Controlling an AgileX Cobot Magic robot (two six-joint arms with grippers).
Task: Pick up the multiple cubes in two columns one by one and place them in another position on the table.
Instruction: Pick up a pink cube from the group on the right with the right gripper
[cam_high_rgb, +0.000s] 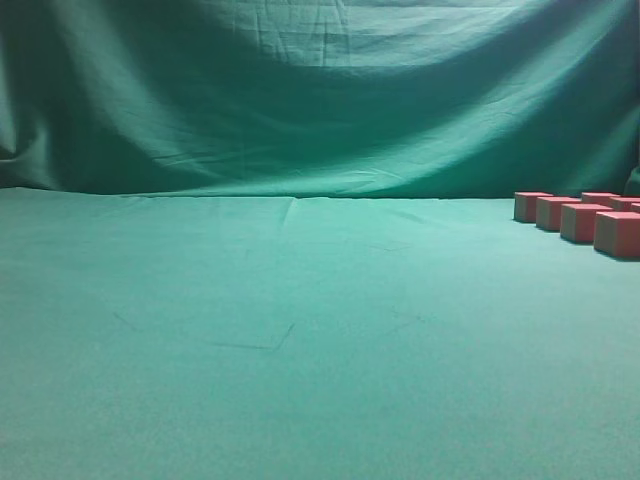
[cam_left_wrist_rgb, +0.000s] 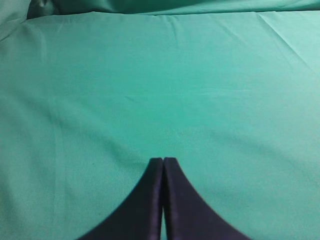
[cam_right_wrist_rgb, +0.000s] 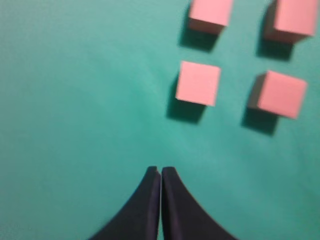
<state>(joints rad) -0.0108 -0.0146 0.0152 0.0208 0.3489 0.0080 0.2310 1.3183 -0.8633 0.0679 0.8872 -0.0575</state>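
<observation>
Two columns of pink cubes (cam_high_rgb: 580, 220) wait untouched at the three o'clock edge of the green table (cam_high_rgb: 300, 340), running back toward the draped backdrop (cam_high_rgb: 320, 90), with neither arm visible from across the room. Seen from above the rows, the right gripper (cam_right_wrist_rgb: 160, 171) hangs with its jaws pressed together and empty, the nearest cube (cam_right_wrist_rgb: 198, 83) up at one o'clock and its neighbour (cam_right_wrist_rgb: 278, 94) further toward two. The left gripper (cam_left_wrist_rgb: 163, 161), likewise closed on nothing, faces only bare cloth. The risk looks plain: a descent with the jaws unopened would shove a cube aside, and the narrow gap between columns could let an opened finger nudge the neighbour out of line.
</observation>
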